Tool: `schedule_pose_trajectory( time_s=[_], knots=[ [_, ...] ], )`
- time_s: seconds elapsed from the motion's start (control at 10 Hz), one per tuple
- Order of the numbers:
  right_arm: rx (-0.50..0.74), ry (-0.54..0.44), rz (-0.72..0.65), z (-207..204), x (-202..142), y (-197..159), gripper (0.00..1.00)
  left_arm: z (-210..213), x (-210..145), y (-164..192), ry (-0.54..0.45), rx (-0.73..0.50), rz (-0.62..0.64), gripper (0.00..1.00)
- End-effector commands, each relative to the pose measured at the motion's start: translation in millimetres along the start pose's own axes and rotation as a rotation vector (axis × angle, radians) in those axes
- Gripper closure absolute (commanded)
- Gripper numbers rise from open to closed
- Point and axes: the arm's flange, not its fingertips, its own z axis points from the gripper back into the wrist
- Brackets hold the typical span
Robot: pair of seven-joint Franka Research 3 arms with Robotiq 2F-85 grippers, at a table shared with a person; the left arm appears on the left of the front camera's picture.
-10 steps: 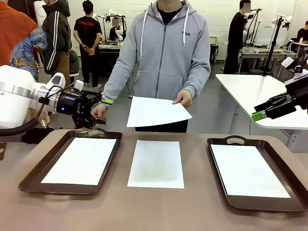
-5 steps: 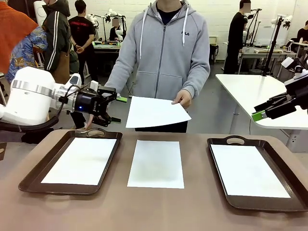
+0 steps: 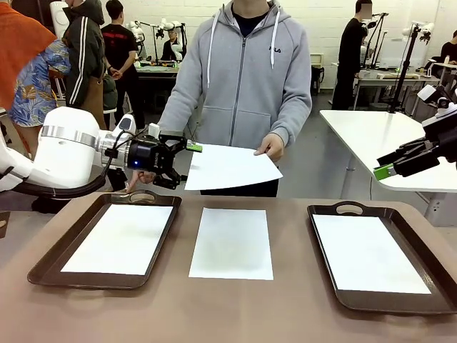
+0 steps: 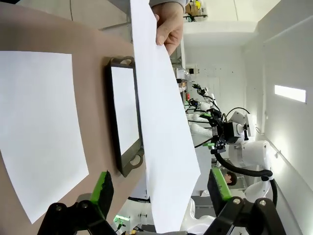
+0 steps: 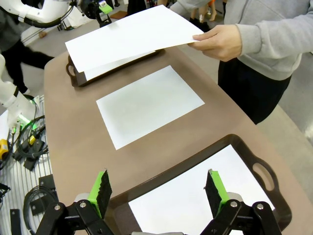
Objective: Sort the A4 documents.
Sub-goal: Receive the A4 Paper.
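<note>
A person's hand (image 3: 271, 146) holds a white A4 document (image 3: 232, 166) flat in the air over the table's far edge. My left gripper (image 3: 184, 164) is open, its green-padded fingers (image 4: 102, 188) standing either side of that sheet's (image 4: 161, 122) free edge without pinching it. Another A4 document (image 3: 232, 243) lies on the table's middle. One sheet (image 3: 121, 238) lies in the left tray (image 3: 43, 268) and one (image 3: 368, 251) in the right tray (image 3: 318, 243). My right gripper (image 3: 385, 170) hangs open above the right tray's sheet (image 5: 195, 196), holding nothing.
The person in a grey hoodie (image 3: 243, 86) stands at the far side, centre. A white table (image 3: 385, 136) is off to the back right. Bare brown tabletop (image 3: 228, 314) runs along the front edge and between the trays.
My left arm has swung to the right, bringing its open fingers up to the held sheet's free edge. The person's sheet and my right arm have stayed put.
</note>
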Motion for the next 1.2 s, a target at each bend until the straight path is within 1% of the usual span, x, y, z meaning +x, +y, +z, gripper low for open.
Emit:
schedule_pose_trajectory(
  time_s=[0.0, 0.3, 0.6, 1.1],
  knots=[
    [0.001, -0.001, 0.002, 0.1, 0.0, 0.3, 0.00, -10.5, 5.7, -3.9, -0.002, -0.057, -0.019, 0.00],
    [0.001, -0.001, 0.002, 0.1, 0.0, 0.3, 0.00, -13.3, 7.7, -7.5, 0.018, -0.099, -0.022, 0.00],
    [0.001, -0.001, 0.002, 0.1, 0.0, 0.3, 0.00, -10.8, 6.7, -6.0, 0.044, -0.105, -0.007, 0.30],
    [0.001, -0.001, 0.002, 0.1, 0.0, 0.3, 0.00, -9.0, 5.6, -2.8, 0.027, -0.092, -0.003, 0.78]
  ],
)
